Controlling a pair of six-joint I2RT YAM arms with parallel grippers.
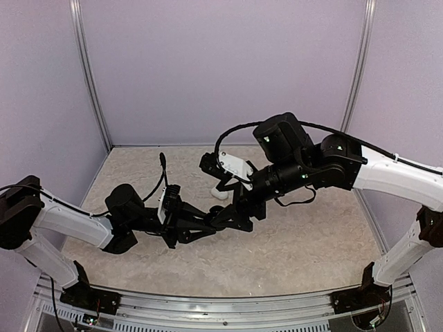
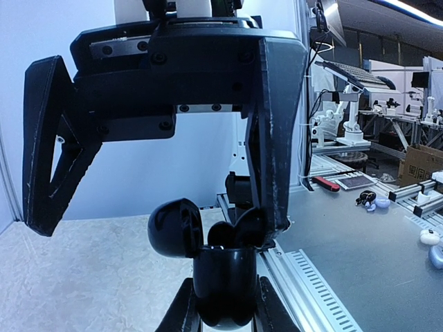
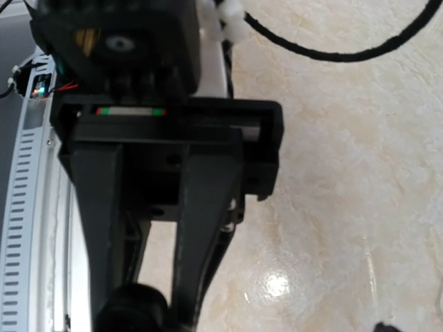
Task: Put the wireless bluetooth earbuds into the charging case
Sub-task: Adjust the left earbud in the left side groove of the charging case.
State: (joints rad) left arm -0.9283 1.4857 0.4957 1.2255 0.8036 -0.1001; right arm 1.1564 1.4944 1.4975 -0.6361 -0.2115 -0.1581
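Gloss coats the rounded black charging case (image 2: 223, 280), lid (image 2: 173, 227) hinged open, clamped in the left claw (image 2: 223, 312); the right claw (image 2: 159, 223) gapes wide around that lid.

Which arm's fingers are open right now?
The right fingers: they stand spread wide beside the case, while the left fingers are shut on that case.

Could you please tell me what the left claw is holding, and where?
A glossy black rounded charging case, lid open, pinched at its lower body.
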